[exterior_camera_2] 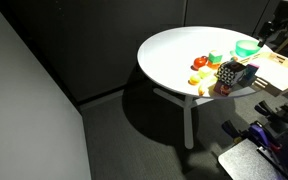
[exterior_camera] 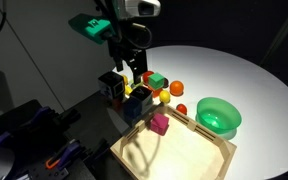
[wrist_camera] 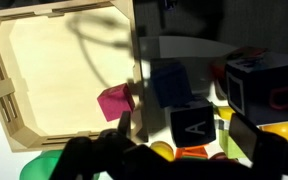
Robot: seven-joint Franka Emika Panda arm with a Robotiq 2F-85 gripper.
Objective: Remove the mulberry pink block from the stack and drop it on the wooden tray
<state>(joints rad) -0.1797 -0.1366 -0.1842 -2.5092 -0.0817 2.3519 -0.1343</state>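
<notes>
The mulberry pink block (exterior_camera: 160, 123) lies on the wooden tray (exterior_camera: 184, 155), close to its rim on the side of the toys. In the wrist view the block (wrist_camera: 114, 102) sits inside the tray (wrist_camera: 54, 80) by its rim. The blue cube (wrist_camera: 169, 85) stands on the table just outside that rim, apart from the pink block, with nothing on it. My gripper (exterior_camera: 134, 65) hangs above the toy cluster. In the wrist view my gripper (wrist_camera: 184, 135) is open and empty, with its fingers spread above a black cube marked A (wrist_camera: 196, 125).
A green bowl (exterior_camera: 219, 115) stands beside the tray and shows also in the wrist view (wrist_camera: 44, 168). A large black multicoloured cube (exterior_camera: 112, 85) and small red, orange, yellow and green toys (exterior_camera: 169, 92) crowd the round white table (exterior_camera_2: 174, 55). The tray overhangs near the table edge.
</notes>
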